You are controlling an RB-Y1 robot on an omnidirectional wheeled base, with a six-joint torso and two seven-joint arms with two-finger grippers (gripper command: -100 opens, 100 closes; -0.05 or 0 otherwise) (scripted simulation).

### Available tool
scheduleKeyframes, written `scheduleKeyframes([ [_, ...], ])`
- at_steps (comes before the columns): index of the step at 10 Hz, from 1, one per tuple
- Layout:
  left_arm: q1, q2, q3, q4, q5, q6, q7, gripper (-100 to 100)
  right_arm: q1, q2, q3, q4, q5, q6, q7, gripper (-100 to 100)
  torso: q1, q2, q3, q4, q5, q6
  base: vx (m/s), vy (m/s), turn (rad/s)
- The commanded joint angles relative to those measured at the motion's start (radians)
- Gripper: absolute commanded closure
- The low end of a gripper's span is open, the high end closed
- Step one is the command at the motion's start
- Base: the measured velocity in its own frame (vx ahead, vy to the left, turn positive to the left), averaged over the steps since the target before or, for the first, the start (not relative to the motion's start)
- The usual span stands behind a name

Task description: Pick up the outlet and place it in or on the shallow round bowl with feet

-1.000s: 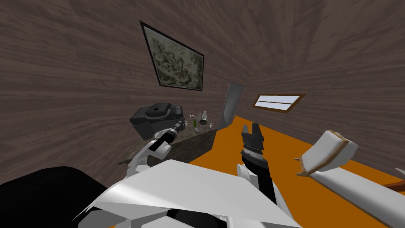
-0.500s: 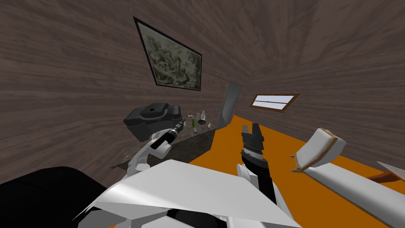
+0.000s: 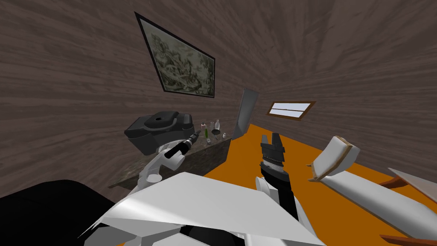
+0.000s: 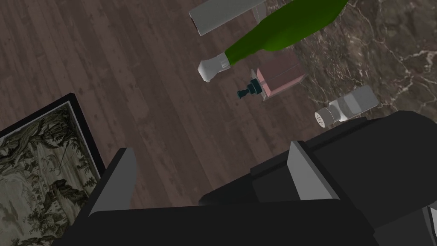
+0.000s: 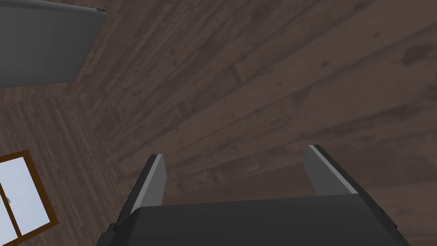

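Turning has slid the table point(image 3: 205, 156) leftward in the head view. Left gripper point(image 3: 194, 137) hangs open above it, near the green bottle point(image 4: 290, 25) and shaker point(image 4: 348, 106); right gripper point(image 3: 271, 140) open, idle. Which small item is the outlet I cannot tell; I'd close in slowly, clear of the black machine point(image 3: 158, 128).

No legible text or labels anywhere

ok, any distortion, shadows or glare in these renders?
Head view: heavy wide-lens splay, painting skewed; black area lower left is part of the robot's body. Left wrist view: flat light, no shadow by the green bottle. Right wrist view: even, no glare.
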Motion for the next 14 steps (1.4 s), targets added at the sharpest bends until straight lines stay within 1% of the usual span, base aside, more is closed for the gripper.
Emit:
scheduleKeyframes([
  [1, 0.002, 0.006, -0.002, -0.001, 0.003, 0.044, -0.008, -100, 0.0, 0.0, 0.0, 0.0, 0.0, 0.0, 0.0, 0, 0.0, 0.0, 0.0, 0.0, 0.0, 0.0, 0.019, -0.022, -0.038],
  [2, -0.003, 0.019, -0.006, -0.002, 0.008, 0.073, -0.021, -100, 0.0, 0.0, 0.0, 0.0, 0.0, 0.0, 0.0, 0, 0.0, 0.0, 0.0, 0.0, 0.0, 0.0, 0.027, -0.032, -0.085],
  [3, -0.003, 0.019, -0.006, -0.002, 0.008, 0.099, -0.021, -100, 0.0, 0.0, 0.0, 0.0, 0.0, 0.0, 0.0, 0, 0.0, 0.0, 0.0, 0.0, 0.0, 0.0, 0.023, -0.029, -0.036],
  [4, -0.009, 0.033, -0.01, -0.003, 0.014, 0.132, -0.033, -100, 0.0, 0.0, 0.0, 0.0, 0.0, 0.0, 0.0, 0, 0.0, 0.0, 0.0, 0.0, 0.0, 0.0, 0.025, -0.042, -0.068],
  [5, -0.009, 0.033, -0.01, -0.003, 0.014, 0.154, -0.033, -100, 0.0, 0.0, 0.0, 0.0, 0.0, 0.0, 0.0, 0, -0.001, 0.0, 0.0, 0.0, 0.0, 0.0, 0.023, -0.03, -0.034],
  [6, -0.013, 0.046, -0.015, -0.003, 0.019, 0.185, -0.046, -100, 0.0, 0.0, 0.0, 0.0, 0.0, 0.0, 0.0, 0, 0.0, 0.0, 0.0, 0.0, 0.0, 0.0, 0.037, -0.027, -0.079],
  [7, -0.013, 0.046, -0.015, -0.003, 0.019, 0.205, -0.046, -100, 0.0, 0.0, 0.0, 0.0, 0.0, 0.0, 0.0, 0, 0.0, -0.001, 0.0, 0.0, 0.0, 0.0, 0.028, -0.021, -0.033],
  [8, -0.017, 0.059, -0.019, -0.003, 0.024, 0.239, -0.06, -100, 0.0, 0.0, 0.0, 0.0, 0.0, 0.0, 0.0, 0, 0.0, 0.0, 0.0, 0.0, 0.0, 0.0, 0.024, -0.029, -0.053],
  [9, -0.017, 0.059, -0.019, -0.003, 0.024, 0.254, -0.06, -100, 0.0, 0.0, 0.0, 0.0, 0.0, 0.0, 0.0, 0, 0.0, 0.0, 0.0, 0.0, 0.0, 0.0, 0.024, -0.025, -0.036],
  [10, -0.019, 0.072, -0.025, -0.002, 0.028, 0.293, -0.073, -100, 0.0, 0.0, 0.0, 0.0, 0.0, 0.0, 0.0, 0, 0.0, 0.0, 0.0, 0.0, 0.0, 0.0, 0.034, -0.031, -0.067],
  [11, -0.019, 0.072, -0.025, -0.002, 0.028, 0.299, -0.073, -100, 0.0, 0.0, 0.0, 0.0, 0.0, 0.0, 0.0, 0, 0.0, 0.0, 0.0, 0.0, 0.0, 0.0, 0.034, -0.029, -0.033],
  [12, -0.02, 0.086, -0.03, -0.001, 0.032, 0.34, -0.087, -100, 0.0, 0.0, 0.0, 0.0, 0.0, 0.0, 0.0, 0, 0.0, 0.0, 0.0, 0.0, 0.0, 0.0, 0.043, -0.034, -0.066],
  [14, -0.019, 0.111, -0.043, 0.004, 0.039, 0.403, -0.116, -100, 0.0, 0.0, 0.0, 0.0, 0.0, 0.0, 0.0, 0, 0.0, -0.001, -0.001, 0.0, 0.0, 0.0, 0.063, -0.036, -0.1],
])
